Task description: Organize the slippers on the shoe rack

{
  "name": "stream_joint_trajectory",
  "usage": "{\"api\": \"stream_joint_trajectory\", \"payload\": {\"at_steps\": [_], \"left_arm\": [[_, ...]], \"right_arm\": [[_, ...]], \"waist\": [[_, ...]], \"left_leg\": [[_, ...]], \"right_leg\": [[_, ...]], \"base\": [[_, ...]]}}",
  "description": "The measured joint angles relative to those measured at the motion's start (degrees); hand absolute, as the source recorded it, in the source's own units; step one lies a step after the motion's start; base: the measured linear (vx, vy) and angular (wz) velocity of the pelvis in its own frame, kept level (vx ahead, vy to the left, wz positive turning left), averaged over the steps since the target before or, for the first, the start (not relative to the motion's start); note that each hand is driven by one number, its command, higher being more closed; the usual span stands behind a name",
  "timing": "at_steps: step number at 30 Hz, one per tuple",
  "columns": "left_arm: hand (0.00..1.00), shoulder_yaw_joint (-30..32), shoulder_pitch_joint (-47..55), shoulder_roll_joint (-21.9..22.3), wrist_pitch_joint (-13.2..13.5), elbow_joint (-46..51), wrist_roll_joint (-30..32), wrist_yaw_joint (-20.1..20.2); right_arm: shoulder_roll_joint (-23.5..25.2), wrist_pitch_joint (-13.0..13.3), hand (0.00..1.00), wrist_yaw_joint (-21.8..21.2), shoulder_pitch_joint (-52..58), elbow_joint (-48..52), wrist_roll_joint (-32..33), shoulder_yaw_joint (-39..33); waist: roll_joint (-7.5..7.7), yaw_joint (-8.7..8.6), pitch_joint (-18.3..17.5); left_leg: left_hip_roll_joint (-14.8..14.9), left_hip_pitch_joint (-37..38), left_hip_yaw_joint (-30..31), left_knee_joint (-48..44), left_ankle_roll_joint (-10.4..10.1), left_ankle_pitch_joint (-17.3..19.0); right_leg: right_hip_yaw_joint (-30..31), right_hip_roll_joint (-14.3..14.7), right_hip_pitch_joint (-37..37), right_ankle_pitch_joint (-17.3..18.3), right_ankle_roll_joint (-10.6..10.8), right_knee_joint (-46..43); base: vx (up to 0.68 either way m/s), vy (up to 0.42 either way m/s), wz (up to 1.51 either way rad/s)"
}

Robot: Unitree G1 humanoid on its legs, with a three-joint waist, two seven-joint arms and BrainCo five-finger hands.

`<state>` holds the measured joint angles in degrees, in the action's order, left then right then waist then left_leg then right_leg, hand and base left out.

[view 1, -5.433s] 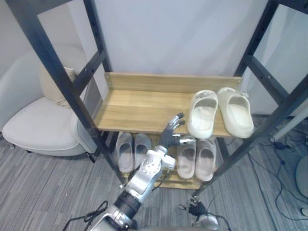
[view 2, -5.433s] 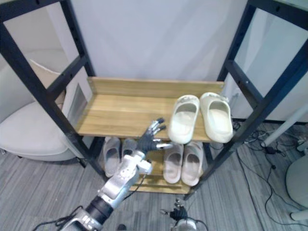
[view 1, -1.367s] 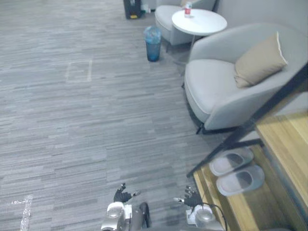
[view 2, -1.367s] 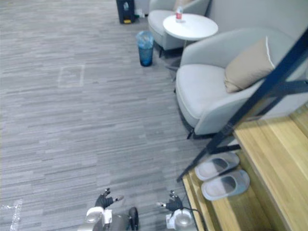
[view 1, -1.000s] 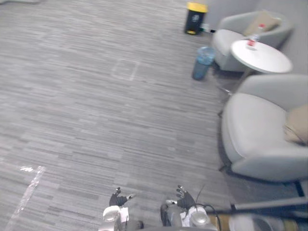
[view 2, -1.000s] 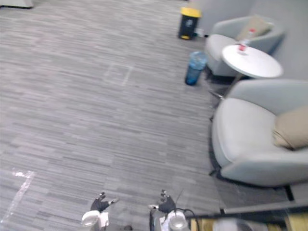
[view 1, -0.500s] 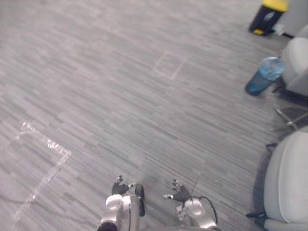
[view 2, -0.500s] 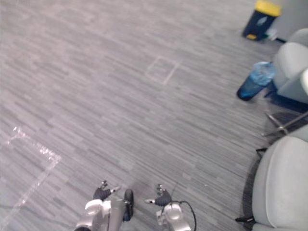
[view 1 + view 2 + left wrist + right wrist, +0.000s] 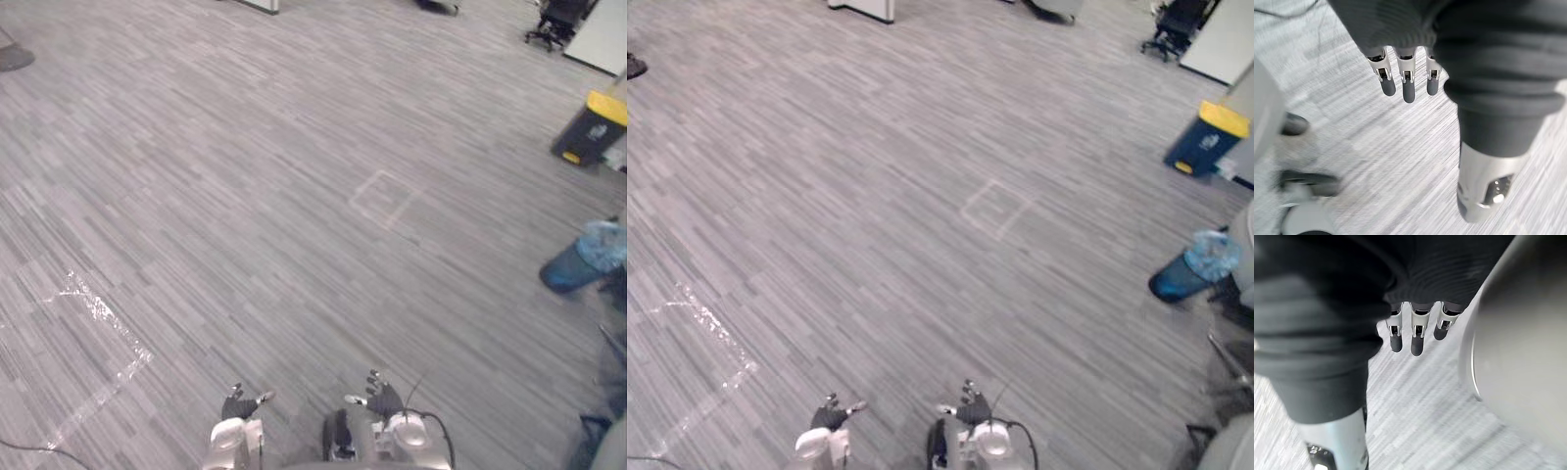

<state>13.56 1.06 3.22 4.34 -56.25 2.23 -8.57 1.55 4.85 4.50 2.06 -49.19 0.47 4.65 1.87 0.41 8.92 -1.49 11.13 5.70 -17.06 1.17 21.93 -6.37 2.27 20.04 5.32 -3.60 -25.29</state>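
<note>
I look down on grey carpet floor (image 9: 245,196). My left hand (image 9: 238,404) hangs low at the bottom edge of the head views, fingers relaxed and holding nothing. In the left wrist view its fingers (image 9: 1406,84) point straight down over the carpet. My right hand (image 9: 383,399) hangs beside it, also empty. The right wrist view has its fingers (image 9: 1416,337) straight above the floor.
A dark bin with a yellow lid (image 9: 591,128) stands at the far right. A blue waste bin (image 9: 584,258) with a bag sits nearer on the right. A taped square (image 9: 384,199) marks the carpet, clear tape (image 9: 101,315) lies left, an office chair (image 9: 1174,20) far back.
The camera has kept swinging away from the shoe rack and armchairs; the grey armchair has nearly left the picture and open carpet now fills it. Both hands stay low and empty.
</note>
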Motion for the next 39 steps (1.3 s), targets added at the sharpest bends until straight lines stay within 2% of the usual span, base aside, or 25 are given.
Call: {"api": "stream_joint_trajectory", "payload": {"at_steps": [1, 2, 3, 4, 6, 9, 11, 13, 14, 15, 17, 19, 20, 21, 23, 25, 27, 28, 29, 30, 31, 34, 36, 37, 39], "left_arm": [[0.0, 0.26, 0.06, -0.01, -0.01, 0.09, 0.12, 0.04], [0.0, 0.86, 0.12, 0.26, 0.03, 0.62, 0.41, 0.01], [0.0, 1.16, 0.15, 0.63, 0.11, 0.72, 0.54, -0.01], [0.0, 1.18, 0.21, -0.05, 0.25, 1.29, 0.49, 0.01], [0.0, 1.09, 0.38, -0.39, 0.37, 2.27, 0.49, 0.0], [0.0, 0.97, 0.79, -1.94, 1.01, 4.75, 0.38, -0.05], [0.0, 1.01, 1.22, -1.73, 1.56, 5.18, 0.27, -0.18], [0.0, 1.18, 2.54, -1.6, 1.6, 5.72, -0.27, -0.23], [0.0, 1.28, 3.09, -1.31, 1.81, 6.18, -0.8, -0.32], [0.0, 1.08, 2.93, -2.03, 1.72, 6.08, -0.61, -0.33], [0.0, 1.11, 2.87, -2.78, 1.44, 5.73, -0.59, -0.61], [0.0, 0.96, 1.81, -3.53, 0.73, 3.21, -0.05, -1.34], [0.0, 0.9, 1.62, -3.58, 0.35, 2.63, -0.02, -1.37], [0.0, 0.42, 1.33, -3.78, -0.19, 1.45, 0.03, -1.35], [0.0, 0.11, 1.16, -3.69, -0.34, 0.75, 0.26, -1.34], [0.0, 0.22, 0.09, -3.29, -1.12, -0.05, 0.52, -1.32], [0.0, 0.98, -0.15, -3.16, -1.57, -0.2, 0.85, -1.3], [0.0, 1.15, -0.52, -2.88, -2.14, -0.68, 1.1, -1.32], [0.0, 1.03, -1.23, -2.8, -2.4, -1.36, 1.85, -1.1], [0.0, 0.95, -1.45, -2.64, -2.41, -1.72, 2.63, -0.82], [0.0, 0.91, -1.48, -2.09, -2.48, -2.01, 3.16, -0.27], [0.0, 0.88, -0.83, -1.32, -2.36, -1.54, 4.27, 0.38], [0.0, 2.39, -0.46, -0.32, -2.42, -0.44, 4.31, 1.21], [0.0, 2.47, -0.36, -1.15, -2.69, -0.09, 4.32, 1.6], [0.0, 2.28, 0.86, -4.77, -3.43, 0.7, 1.98, 2.54]], "right_arm": [[-0.21, -0.09, 0.0, 0.03, -0.01, -0.41, 0.05, 0.0], [-0.66, -0.13, 0.0, 0.02, -0.02, -0.32, 0.11, 0.11], [-0.87, -0.36, 0.0, 0.06, -0.07, -0.45, 0.22, 0.62], [-1.15, -1.03, 0.0, 0.14, -0.97, -1.84, 0.61, 1.31], [-1.02, -1.37, 0.0, 0.29, -0.82, -2.26, 0.79, 1.43], [-1.18, -1.39, 0.0, 1.09, -1.23, -2.32, 2.02, 2.2], [-1.25, -1.41, 0.0, 1.36, -1.34, -1.75, 2.02, 1.89], [-1.44, -1.33, 0.0, 1.45, -1.28, -1.43, 1.89, 1.66], [-1.43, -1.36, 0.0, 1.54, -1.34, -1.68, 1.87, 1.72], [-0.73, -1.42, 0.0, 1.65, -1.28, -1.71, 1.84, 2.05], [0.17, -1.44, 0.0, 1.49, -1.35, -1.69, 1.74, 2.09], [0.91, -1.5, 0.0, 1.06, -1.28, -1.59, 1.65, 2.3], [0.95, -1.47, 0.0, 1.04, -1.23, -1.56, 1.64, 2.29], [0.91, -1.49, 0.0, 1.04, -0.67, -1.56, 1.63, 2.2], [1.16, -1.49, 0.0, 1.03, -0.09, -1.59, 1.63, 1.41], [1.57, -1.48, 0.0, 0.85, 0.61, -2.33, 1.62, -0.73], [1.69, -1.36, 0.0, 0.67, 0.22, -3.84, 1.61, -2.23], [1.45, -1.36, 0.0, 0.65, 0.12, -4.76, 1.65, -2.38], [1.17, -1.43, 0.0, 0.28, -1.1, -5.82, 1.61, -2.39], [1.18, -1.37, 0.0, 0.07, -0.82, -5.76, 1.56, -2.4], [1.01, -1.42, 0.0, -0.08, -1.02, -5.8, 1.22, -2.82], [0.91, -1.56, 0.0, -0.63, -0.45, -5.64, -0.51, -4.28], [-0.16, -1.6, 0.0, -1.18, -0.33, -5.58, -0.51, -3.5], [-1.26, -2.06, 0.0, -1.17, -0.37, -5.83, -0.5, -2.17], [-0.57, -2.3, 0.0, -1.64, -0.81, -5.76, -0.53, -1.4]], "waist": [[-0.78, 0.14, -0.41], [-2.31, 0.02, -0.16], [-3.76, 0.3, -0.15], [-4.81, 1.68, 0.65], [-4.15, 2.63, 1.06], [-2.09, 3.45, 1.27], [-1.86, 3.93, 1.28], [-2.26, 5.02, 0.63], [-1.76, 5.99, -0.37], [-0.07, 6.01, -1.54], [1.14, 6.02, -2.1], [1.75, 5.86, -1.71], [1.58, 5.73, -1.53], [1.33, 5.07, -1.33], [0.65, 4.14, -1.16], [1.05, 2.61, -1.15], [1.93, 2.6, -1.67], [1.82, 2.48, -1.65], [1.57, 2.02, -1.66], [1.58, 1.57, -1.68], [1.09, 1.18, -1.58], [0.15, 0.56, -2.43], [-2.67, 0.66, -3.12], [-3.53, 1.76, -3.19], [-2.82, 2.68, -2.66]], "left_leg": [[-0.05, -4.44, -0.58, -10.42, -1.93, -1.17], [0.48, -9.02, -1.09, -22.47, -5.61, -4.86], [1.59, -13.26, -2.14, -32.66, -8.09, -11.16], [5.41, -19.28, -5.81, -45.02, -6.92, -11.05], [6.97, -22.8, -7.55, -47.11, -5.3, -9.97], [9.13, -31.66, -11.79, -38.45, -5.2, -7.69], [8.58, -34.09, -13.09, -22.67, -5.0, -8.24], [6.62, -33.56, -9.69, -6.74, -4.17, -14.76], [4.6, -33.22, -8.32, -6.81, -3.37, -19.45], [3.65, -33.12, -10.13, -6.47, -2.58, -17.72], [3.45, -31.66, -12.86, -7.61, -0.38, -15.35], [2.87, -25.44, -15.41, -6.85, 1.33, -12.45], [2.84, -22.99, -16.1, -5.95, 1.68, -11.7], [2.58, -16.89, -17.32, -3.5, 1.9, -11.28], [2.78, -11.5, -17.66, 0.61, 2.4, -10.92], [3.14, -5.76, -18.32, 6.4, 1.31, -10.0], [3.23, -3.69, -20.25, 8.39, 0.36, -8.97], [3.47, -2.44, -20.98, 8.58, -0.33, -7.99], [3.67, -0.73, -22.26, 8.79, -1.57, -7.02], [3.66, 0.49, -22.08, 8.75, -2.27, -6.61], [4.25, 2.15, -20.82, 8.5, -2.76, -6.31], [6.27, -1.33, -15.76, -6.29, -3.37, -5.98], [9.61, -12.5, -11.36, -31.36, -7.8, -11.28], [10.56, -15.13, -10.95, -38.45, -7.81, -10.66], [10.83, -18.73, -11.65, -41.65, -7.52, -7.91]], "right_leg": [[-0.23, 0.49, -1.7, 1.93, -0.64, 0.1], [-0.49, 1.31, -4.32, 3.34, -1.1, 1.58], [-0.06, 2.33, -7.15, 4.19, -1.58, 3.2], [1.78, 3.84, -13.68, 5.64, -3.03, 6.24], [2.7, 3.58, -18.22, 6.07, -3.42, 9.02], [3.55, 1.09, -26.9, 7.63, -1.85, 16.07], [3.79, -0.57, -31.45, 8.73, -0.26, 18.99], [4.94, -1.83, -33.91, 10.67, 2.1, 19.8], [6.94, -3.29, -34.48, 11.92, 3.07, 19.55], [7.99, -5.1, -33.72, 11.91, 3.31, 17.94], [11.23, -6.32, -29.52, 11.18, 4.29, 8.61], [12.23, -7.18, -22.98, 5.89, 7.72, -10.82], [12.23, -7.57, -20.62, 5.24, 7.87, -17.06], [10.88, -7.77, -15.7, 5.66, 7.72, -28.14], [7.61, -7.34, -11.99, 7.24, 6.91, -30.04], [2.36, -6.76, -9.26, 9.55, 6.42, -23.93], [-1.22, -6.17, -7.75, 9.62, 5.82, -12.78], [-3.27, -5.08, -7.34, 8.74, 4.77, -4.18], [-4.23, -3.17, -6.71, 4.41, 3.2, 5.49], [-4.67, -2.67, -7.53, -0.46, 0.99, 8.4], [-4.8, -1.98, -8.59, -1.35, -0.99, 8.0], [-4.73, -0.78, -12.36, 3.24, -1.38, 7.6], [-2.2, 2.69, -16.43, 4.54, -2.61, 9.98], [1.17, 4.42, -17.98, 5.25, -3.65, 9.99], [7.46, 5.64, -21.85, 6.99, -5.73, 10.9]], "base": [[0.65, -0.155, 0.31], [0.63, -0.116, 0.06], [0.75, -0.081, -0.41], [0.62, -0.051, -0.47], [0.49, -0.033, -0.27], [0.52, 0.011, -0.06], [0.59, 0.138, -0.05], [0.6, 0.253, -0.42], [0.57, 0.299, -0.45], [0.61, 0.309, -0.39], [0.59, 0.287, -0.43], [0.55, 0.296, -0.62], [0.4, 0.223, -0.66], [0.37, 0.204, -0.51], [0.29, 0.122, -0.22], [0.32, 0.065, -0.01], [0.24, 0.02, -0.35], [0.44, -0.043, -0.61], [0.57, -0.083, -0.5], [0.57, -0.122, -0.28], [0.41, -0.122, -0.01], [0.42, -0.207, -0.05], [0.43, -0.116, -0.59], [0.44, 0.004, -1.4], [0.43, 0.02, -1.78]]}}
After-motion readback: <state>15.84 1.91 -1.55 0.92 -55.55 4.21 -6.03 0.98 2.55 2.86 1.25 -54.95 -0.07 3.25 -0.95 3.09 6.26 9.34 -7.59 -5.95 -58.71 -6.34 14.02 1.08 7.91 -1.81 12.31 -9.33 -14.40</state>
